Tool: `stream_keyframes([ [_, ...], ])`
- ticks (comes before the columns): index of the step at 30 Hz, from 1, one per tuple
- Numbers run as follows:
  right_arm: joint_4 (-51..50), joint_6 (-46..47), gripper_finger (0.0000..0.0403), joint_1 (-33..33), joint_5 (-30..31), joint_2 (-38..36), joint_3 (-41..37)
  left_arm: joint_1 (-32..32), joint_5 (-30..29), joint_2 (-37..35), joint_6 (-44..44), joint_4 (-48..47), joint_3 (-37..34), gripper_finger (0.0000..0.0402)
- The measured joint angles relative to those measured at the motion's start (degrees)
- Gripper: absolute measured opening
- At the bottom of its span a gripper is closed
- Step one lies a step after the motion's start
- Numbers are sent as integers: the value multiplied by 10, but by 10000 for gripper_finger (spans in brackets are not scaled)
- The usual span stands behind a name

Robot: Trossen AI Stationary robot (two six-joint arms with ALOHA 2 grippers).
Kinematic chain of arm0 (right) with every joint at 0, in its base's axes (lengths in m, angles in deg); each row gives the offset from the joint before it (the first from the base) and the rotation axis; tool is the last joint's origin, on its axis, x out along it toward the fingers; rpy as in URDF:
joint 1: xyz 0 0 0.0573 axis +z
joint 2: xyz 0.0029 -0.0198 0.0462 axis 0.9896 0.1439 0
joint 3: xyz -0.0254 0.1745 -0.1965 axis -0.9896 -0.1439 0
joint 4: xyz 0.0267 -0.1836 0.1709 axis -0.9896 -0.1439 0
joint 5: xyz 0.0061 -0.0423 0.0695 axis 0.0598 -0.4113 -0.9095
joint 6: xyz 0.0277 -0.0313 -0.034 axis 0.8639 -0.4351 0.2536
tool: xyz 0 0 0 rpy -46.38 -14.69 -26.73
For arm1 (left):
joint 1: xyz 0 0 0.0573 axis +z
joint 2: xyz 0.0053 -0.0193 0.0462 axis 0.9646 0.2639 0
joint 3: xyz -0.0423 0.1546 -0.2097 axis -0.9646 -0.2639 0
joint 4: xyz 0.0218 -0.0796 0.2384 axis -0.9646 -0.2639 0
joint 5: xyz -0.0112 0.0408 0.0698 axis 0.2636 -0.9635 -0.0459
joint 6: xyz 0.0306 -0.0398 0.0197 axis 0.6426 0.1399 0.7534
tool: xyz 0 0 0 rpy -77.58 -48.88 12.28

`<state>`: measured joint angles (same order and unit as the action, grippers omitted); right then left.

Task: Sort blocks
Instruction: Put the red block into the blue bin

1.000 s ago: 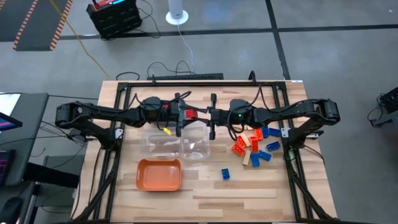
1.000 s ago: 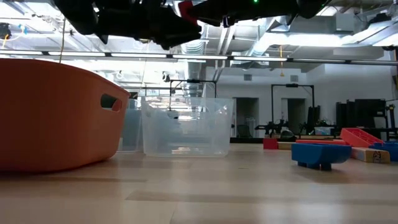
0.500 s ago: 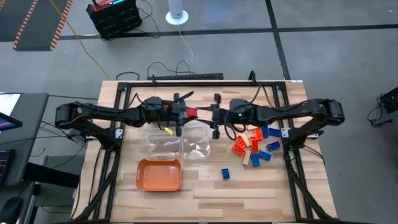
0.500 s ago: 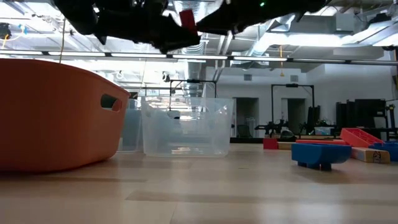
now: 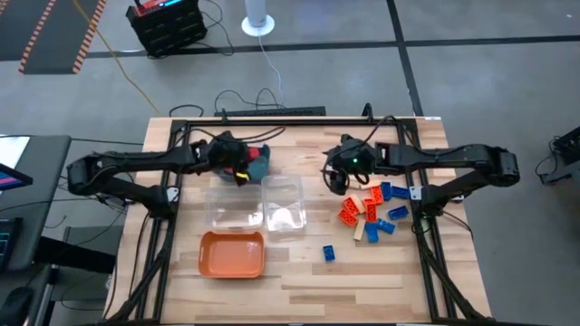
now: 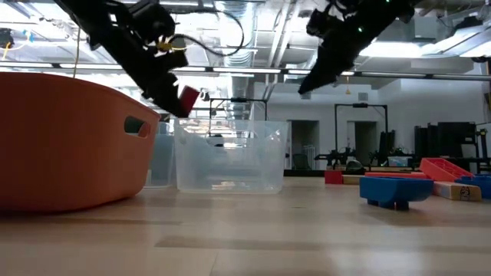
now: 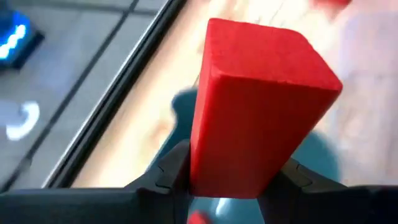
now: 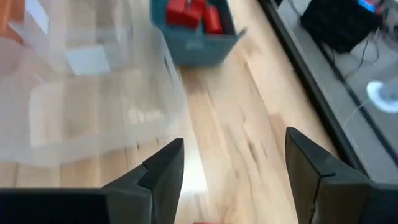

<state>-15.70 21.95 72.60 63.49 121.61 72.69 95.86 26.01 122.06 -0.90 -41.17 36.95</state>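
Step in hand: we judge this the delivery leg of sorting one red block (image 7: 258,112); the left gripper (image 5: 241,167) carries it above the teal tray (image 5: 261,164).
Left claw: its two dark fingers (image 7: 171,174) are clamped on the red block's lower sides, as the left wrist view shows plainly.
Right claw: the right gripper (image 8: 233,171) stands with its fingers apart and nothing between them, over bare table (image 5: 381,272) at about 10 o'clock from the loose pile.
Next move, our judgement: the left claw needs to be squarely over the teal tray, then to part its fingers so the block drops among the red blocks (image 8: 189,14) already inside; the right arm would want to turn back to the pile for another.
Red block, looks: a plain rectangular brick, bright even red, smooth faces, crisp edges, held end-up.
Red block, place: at the table's 11 o'clock, just above the teal tray, which sits at 12 o'clock from the clear trays (image 5: 256,205).
Remaining blocks (image 5: 370,213): red, orange, blue and tan pieces heaped at the table's 3 o'clock; one blue block (image 5: 329,254) lies apart at 5 o'clock.
Orange tray (image 5: 232,254): at 7 o'clock; we see nothing in it.
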Motion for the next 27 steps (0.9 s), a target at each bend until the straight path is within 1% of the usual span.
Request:
stream_keyframes([
  [2, -2, 12, 221, 0, 0, -1, -9, 11, 11, 0, -12, -30, 0, 132],
  [4, -37, 21, 221, -5, 0, -1, -12, 16, 13, 0, -24, -59, 0, 132],
  [9, -99, 48, 221, -26, -2, 12, -12, 20, 13, 0, -35, -90, 0, 133],
  [15, -146, 64, 221, -35, -9, 73, -12, 20, 14, 0, -39, -96, 0, 134],
  [19, -165, 67, 221, -30, -50, 120, -12, 19, 12, 0, -45, -115, 0, 136],
  [22, -175, 67, 221, -27, -55, 148, -12, 20, 8, 0, -48, -119, 0, 148],
  [27, -201, 71, 221, -26, -56, 159, -12, 20, 7, 0, -47, -121, 0, 188],
])
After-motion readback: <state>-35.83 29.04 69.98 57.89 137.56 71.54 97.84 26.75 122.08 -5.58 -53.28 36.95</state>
